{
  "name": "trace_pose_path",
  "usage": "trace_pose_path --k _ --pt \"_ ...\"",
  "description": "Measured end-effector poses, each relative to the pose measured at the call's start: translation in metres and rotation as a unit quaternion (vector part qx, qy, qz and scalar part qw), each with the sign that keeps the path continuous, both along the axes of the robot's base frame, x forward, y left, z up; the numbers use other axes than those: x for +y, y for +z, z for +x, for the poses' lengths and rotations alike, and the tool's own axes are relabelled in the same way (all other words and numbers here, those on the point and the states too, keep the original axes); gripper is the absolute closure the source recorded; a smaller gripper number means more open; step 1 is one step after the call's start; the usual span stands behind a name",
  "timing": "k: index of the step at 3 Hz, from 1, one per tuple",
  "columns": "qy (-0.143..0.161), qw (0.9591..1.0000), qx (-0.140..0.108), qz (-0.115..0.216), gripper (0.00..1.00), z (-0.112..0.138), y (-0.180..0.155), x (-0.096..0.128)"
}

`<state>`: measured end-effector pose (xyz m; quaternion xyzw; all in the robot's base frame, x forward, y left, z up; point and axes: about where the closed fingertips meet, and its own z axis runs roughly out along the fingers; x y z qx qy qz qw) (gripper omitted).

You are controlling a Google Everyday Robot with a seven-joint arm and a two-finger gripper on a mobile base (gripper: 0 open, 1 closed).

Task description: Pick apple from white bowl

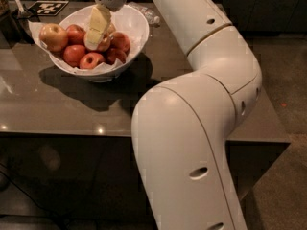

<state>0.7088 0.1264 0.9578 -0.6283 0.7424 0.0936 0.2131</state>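
The white bowl [137, 22] stands on the dark table at the back left, lined with white paper and holding several apples. My gripper [92, 42] reaches down into the middle of the bowl from above. It rests against an orange-red apple [107, 43], which it partly hides. A golden-red apple [53, 36] lies at the bowl's left side. Deep red apples [91, 60] lie at the front.
The dark glossy table [57, 104] ends in a front edge near the middle of the view. A black-and-white marker tag [47, 7] and a dark utensil holder [17, 14] are behind the bowl at left. My own white arm [192, 128] fills the right foreground.
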Motion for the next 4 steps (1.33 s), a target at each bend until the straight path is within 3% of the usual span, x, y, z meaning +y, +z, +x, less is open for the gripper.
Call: trace_pose_path --k 1,2,4 --pt "-0.011 0.9997 0.023 0.003 0.00 0.008 -0.020 0.009" --pt "-0.014 0.9994 0.030 0.004 0.00 0.014 -0.031 0.014" --pt "-0.015 0.9996 0.022 0.012 0.42 0.019 -0.031 0.020"
